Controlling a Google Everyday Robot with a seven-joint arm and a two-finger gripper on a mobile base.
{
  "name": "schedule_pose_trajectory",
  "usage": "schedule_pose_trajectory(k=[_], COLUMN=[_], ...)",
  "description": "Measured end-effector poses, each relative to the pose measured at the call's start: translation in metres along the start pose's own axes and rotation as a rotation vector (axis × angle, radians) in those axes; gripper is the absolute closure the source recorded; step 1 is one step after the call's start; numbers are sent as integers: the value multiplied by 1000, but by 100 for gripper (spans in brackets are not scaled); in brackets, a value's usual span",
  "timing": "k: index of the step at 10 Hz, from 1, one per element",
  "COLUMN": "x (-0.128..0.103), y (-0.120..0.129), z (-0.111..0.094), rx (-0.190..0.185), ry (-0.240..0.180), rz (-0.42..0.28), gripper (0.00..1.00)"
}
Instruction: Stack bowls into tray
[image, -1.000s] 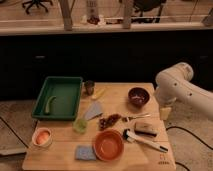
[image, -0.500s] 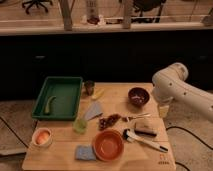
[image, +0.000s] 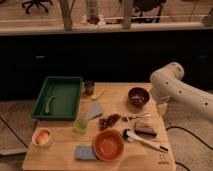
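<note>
Leftward by a little, the white arm (image: 176, 86) has swung in over the table's (image: 57, 156) right edge. Front left, a small pale bowl (image: 42, 137) holds something orange. Behind it, the green tray (image: 66, 85) holds one greenish piece (image: 49, 104). A green cup (image: 80, 125) stands by the tray's front corner. The orange bowl (image: 108, 145) sits at the front edge and the dark bowl (image: 138, 96) back right. The gripper (image: 161, 106) hangs just right of that bowl; whether it is wide or narrow cannot be told.

We see a smooth, white arm (image: 186, 93) of rounded, tube-like shells with a bulbous joint. Its paler hand (image: 161, 107) hangs at the counter's (image: 60, 150) right edge, beside the dark bowl (image: 138, 96).
</note>
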Motion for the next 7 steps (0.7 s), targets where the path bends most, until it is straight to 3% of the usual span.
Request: schedule_pose_trajectory(k=[7], x=[2], y=[-20], z=[23], rx=[5], ry=[-17], rz=[-84], gripper=[20])
